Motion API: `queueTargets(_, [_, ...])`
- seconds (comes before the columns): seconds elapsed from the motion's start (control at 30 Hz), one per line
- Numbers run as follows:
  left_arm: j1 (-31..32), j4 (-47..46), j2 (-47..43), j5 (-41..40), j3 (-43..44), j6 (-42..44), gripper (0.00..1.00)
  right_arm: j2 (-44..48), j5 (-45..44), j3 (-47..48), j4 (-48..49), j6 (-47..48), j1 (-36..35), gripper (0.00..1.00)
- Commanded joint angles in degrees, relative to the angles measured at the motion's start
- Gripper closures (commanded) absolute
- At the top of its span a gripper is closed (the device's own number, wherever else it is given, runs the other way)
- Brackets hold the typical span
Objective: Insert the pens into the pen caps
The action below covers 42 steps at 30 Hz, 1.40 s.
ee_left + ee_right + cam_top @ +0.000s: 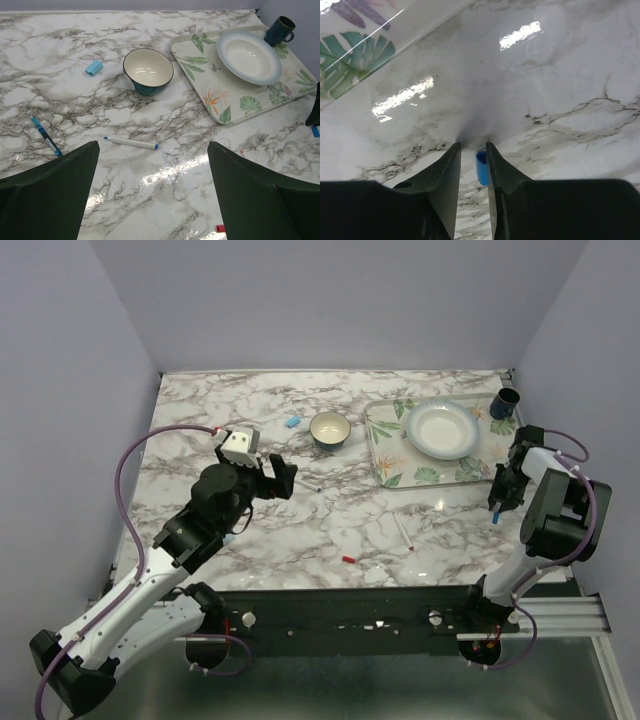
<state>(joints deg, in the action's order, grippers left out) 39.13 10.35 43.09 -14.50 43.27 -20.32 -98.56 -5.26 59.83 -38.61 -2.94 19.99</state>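
Blue pen cap stands between the part-open fingers of the right gripper, low over the marble table, near its right edge and the tray corner. The left gripper hangs spread wide above a white pen lying on open marble.

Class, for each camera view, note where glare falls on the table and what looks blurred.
Right wrist view: bright glare streaks on the table; the right fingers are dark and soft-edged, hazy shadow ahead. Left wrist view: a glare patch nearer than the white pen; the left fingers blur. Top external view: even light, no strong glare.
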Motion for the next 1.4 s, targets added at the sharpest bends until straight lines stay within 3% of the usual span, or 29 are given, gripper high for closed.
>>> queueTargets(0.0, [0.3, -1.5, 0.1, -1.6, -0.5, 0.9, 0.01, -2.1, 1.0, 0.5, -1.2, 0.2, 1.1, 0.67])
queueTargets(0.1, [0.4, -1.5, 0.1, -1.4, -0.5, 0.9, 0.01, -1.7, -0.2, 0.7, -1.7, -0.3, 1.2, 0.68])
queueTargets(0.2, [0.4, -1.6, 0.0, -1.1, -0.5, 0.8, 0.01, -0.2, -2.6, 0.1, -1.2, -2.6, 1.2, 0.54])
queueTargets(0.33, [0.4, -1.8, 0.1, -0.1, -0.2, 0.6, 0.01, 1.0, -4.2, 0.6, -3.2, -7.0, 2.2, 0.52])
queueTargets(0.6, [0.8, -1.6, -1.8, -1.2, -1.3, 0.3, 0.01, 2.6, 4.7, 0.1, -5.6, -5.3, 3.0, 0.61])
queueTargets(1.07, [1.8, -1.3, -1.3, -3.2, -0.9, 1.3, 0.01, 1.6, 5.0, 0.0, -6.0, -6.0, 3.2, 0.71])
queueTargets(1.37, [2.2, -1.7, -2.8, -2.9, -1.3, 1.3, 0.01, 3.5, 0.8, 0.1, -6.1, -7.3, 3.3, 0.66])
